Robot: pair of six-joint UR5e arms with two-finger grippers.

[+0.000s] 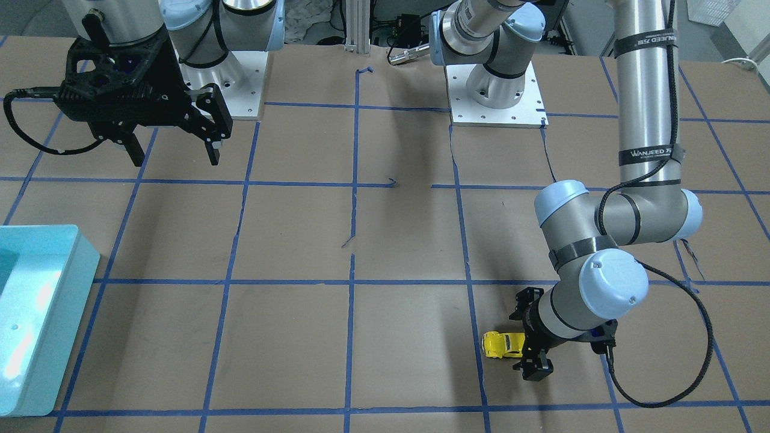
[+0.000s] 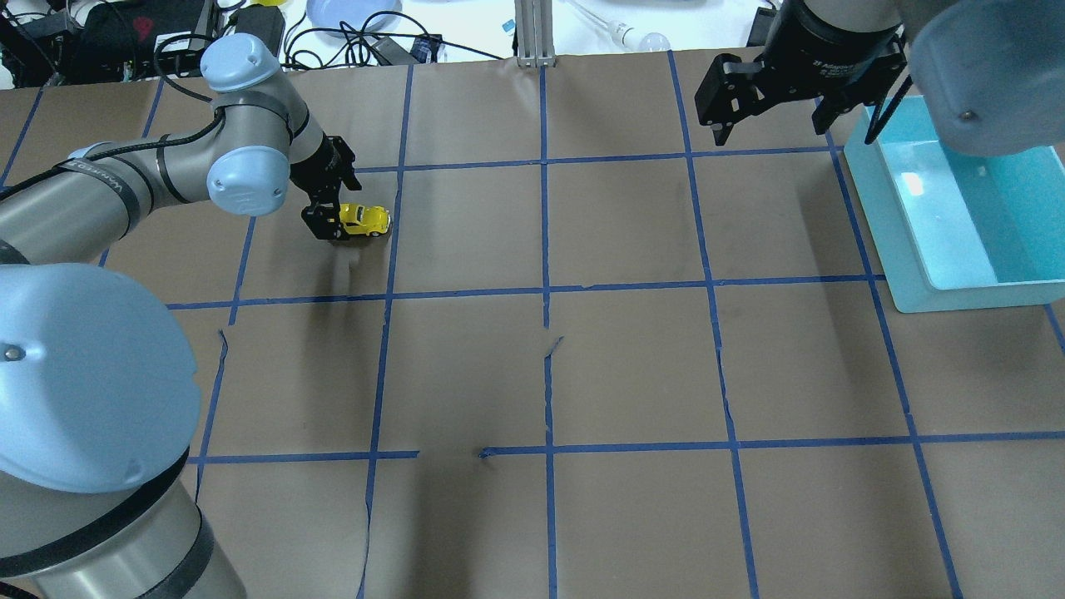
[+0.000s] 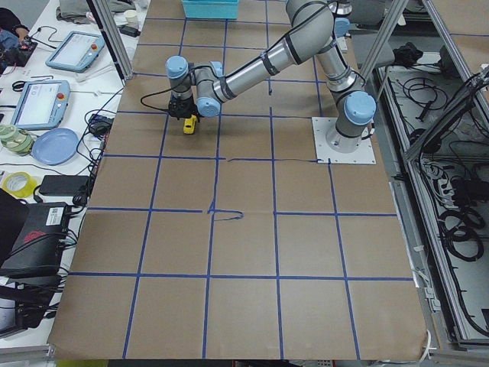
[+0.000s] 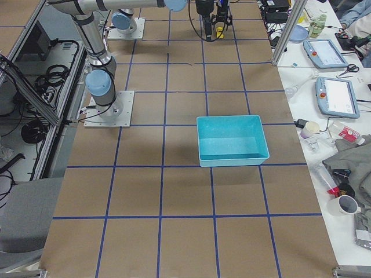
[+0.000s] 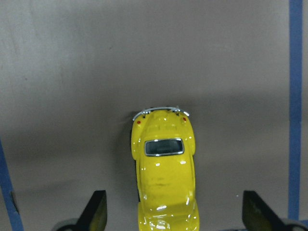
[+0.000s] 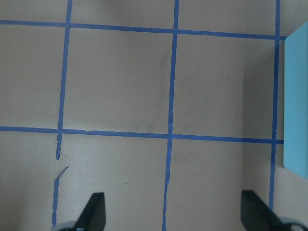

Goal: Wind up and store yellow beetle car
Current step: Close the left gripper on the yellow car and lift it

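A tiny bright yellow beetle car [image 1: 502,344] with a rounded body and dark windows stands on its wheels on the brown paper-covered desk [image 1: 409,240], which is marked into squares with blue tape. In the front-facing view the car is low and right of centre. In the overhead view it is in the upper left, inside one taped square and just beside a blue line.

The black two-finger left hand [image 1: 529,337] is lowered over one end of the car, the arm's grey and pale-blue wrist joints folded above it. In the left wrist view the car fills the lower middle of the frame. Its chrome bumper and two small red lights point to the top of the frame, and its other end runs off the bottom edge. The two dark fingertips [image 5: 96,211] stand wide apart at the lower left and lower right, with bare paper between each tip and the car's sides. The hand is spread open and grips nothing.

The black right hand [image 1: 174,153] hangs above the desk at the upper left of the front-facing view, well apart from the car, its fingers [image 6: 94,209] likewise spread and holding nothing. A light teal rectangular plastic bin [image 2: 915,249] sits on the desk at the right edge of the overhead view, near that hand and far from the car.
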